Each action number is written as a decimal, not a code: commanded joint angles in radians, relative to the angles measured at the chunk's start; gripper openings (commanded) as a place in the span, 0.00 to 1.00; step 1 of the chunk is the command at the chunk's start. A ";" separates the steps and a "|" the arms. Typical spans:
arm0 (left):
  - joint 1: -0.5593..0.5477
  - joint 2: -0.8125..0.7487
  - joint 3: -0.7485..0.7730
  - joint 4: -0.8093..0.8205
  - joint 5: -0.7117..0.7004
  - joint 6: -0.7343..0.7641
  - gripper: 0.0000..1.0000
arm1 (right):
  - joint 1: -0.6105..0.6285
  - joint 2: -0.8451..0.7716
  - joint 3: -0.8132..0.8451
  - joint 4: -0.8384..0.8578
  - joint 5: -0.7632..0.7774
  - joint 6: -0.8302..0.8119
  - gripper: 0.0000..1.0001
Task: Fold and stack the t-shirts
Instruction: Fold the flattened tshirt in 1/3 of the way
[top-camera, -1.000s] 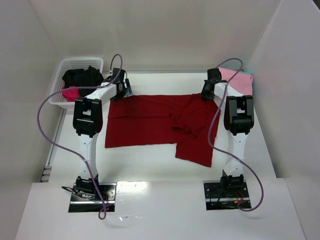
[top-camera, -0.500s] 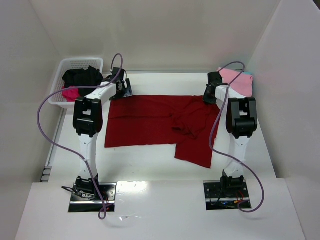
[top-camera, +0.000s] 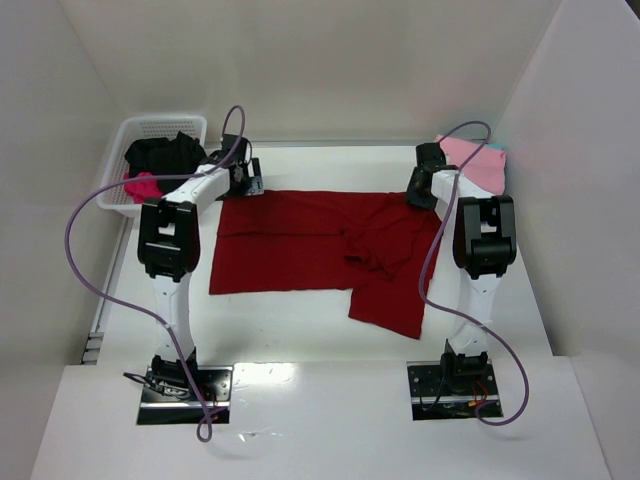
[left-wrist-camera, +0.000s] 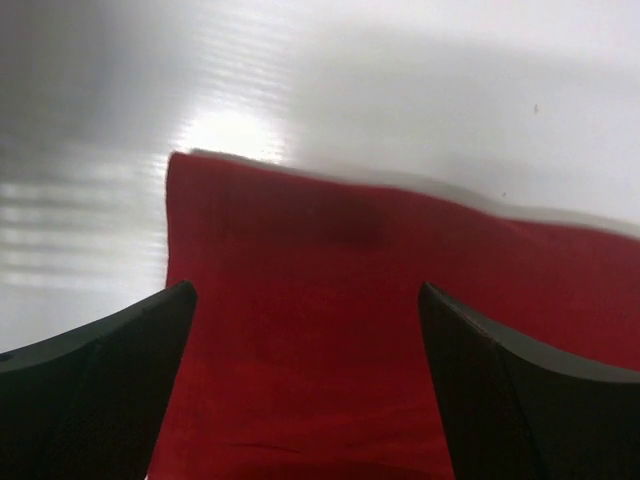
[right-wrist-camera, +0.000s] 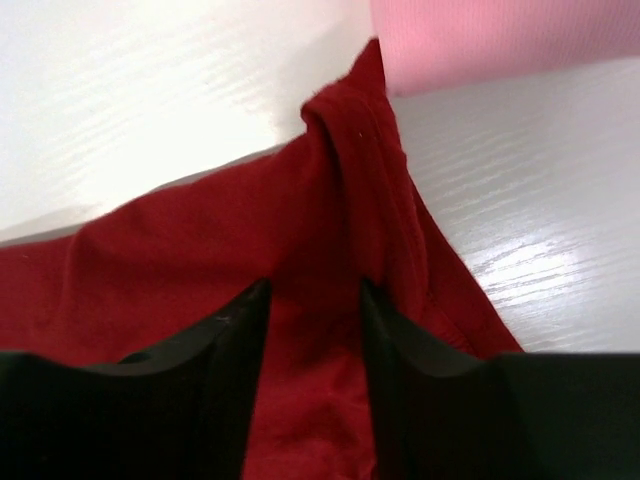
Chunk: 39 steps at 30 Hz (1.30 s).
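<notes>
Right hand (right-wrist-camera: 314, 292) partly open over dark red t-shirt (top-camera: 290, 240)

Your dark red t-shirt (top-camera: 300, 245) lies spread across the table (top-camera: 300, 335), flat at its left, rumpled at its right. A light pink t-shirt (top-camera: 478, 162) sits folded far right; black (top-camera: 165, 152) and magenta (top-camera: 140, 186) t-shirts fill the basket (top-camera: 160, 125) far left.
</notes>
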 joint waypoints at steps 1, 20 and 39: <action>-0.023 -0.081 -0.047 -0.002 0.019 0.020 0.99 | 0.004 -0.050 0.063 0.026 0.002 -0.022 0.56; -0.115 -0.178 -0.271 0.007 0.149 0.009 0.99 | 0.004 0.082 0.143 0.086 -0.014 -0.031 0.22; -0.157 -0.100 -0.220 -0.126 -0.036 0.008 0.99 | -0.059 0.162 0.212 -0.024 0.057 -0.042 0.21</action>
